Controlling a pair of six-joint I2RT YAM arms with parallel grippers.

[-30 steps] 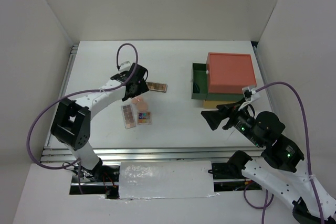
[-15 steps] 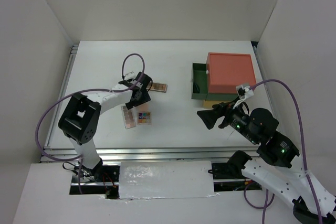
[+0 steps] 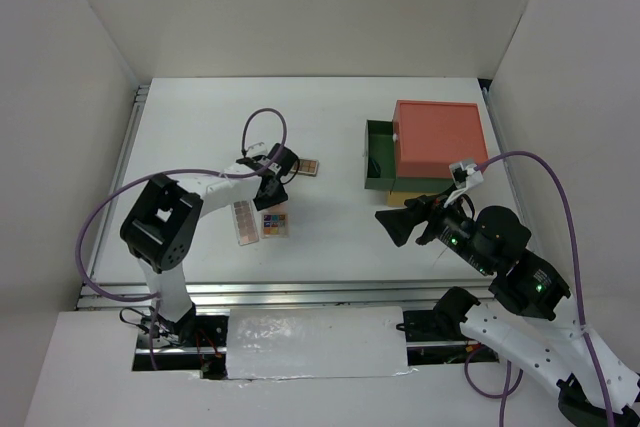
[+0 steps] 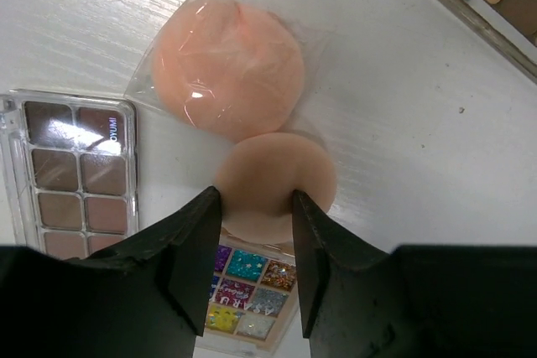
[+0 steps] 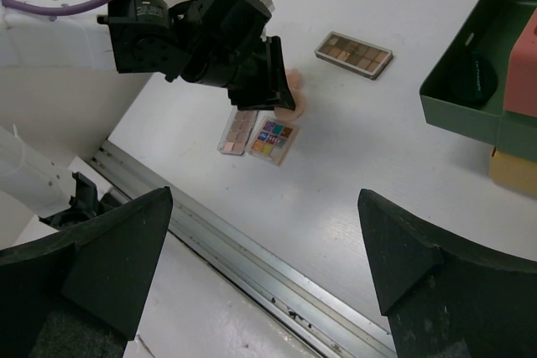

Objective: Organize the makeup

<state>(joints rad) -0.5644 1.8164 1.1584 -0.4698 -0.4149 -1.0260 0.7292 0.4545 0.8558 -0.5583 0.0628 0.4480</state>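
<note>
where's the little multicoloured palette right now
The multicoloured palette lies at the bottom centre of the left wrist view, between the fingers of the left gripper, right of the brown palette and just below the unwrapped peach compact.

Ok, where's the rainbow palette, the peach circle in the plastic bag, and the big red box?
rainbow palette (image 4: 252,291), left wrist view, on its coloured squares.
bagged peach circle (image 4: 226,64), left wrist view, on the middle of its top.
red box (image 3: 440,137), top external view, on the middle of its lid.
</note>
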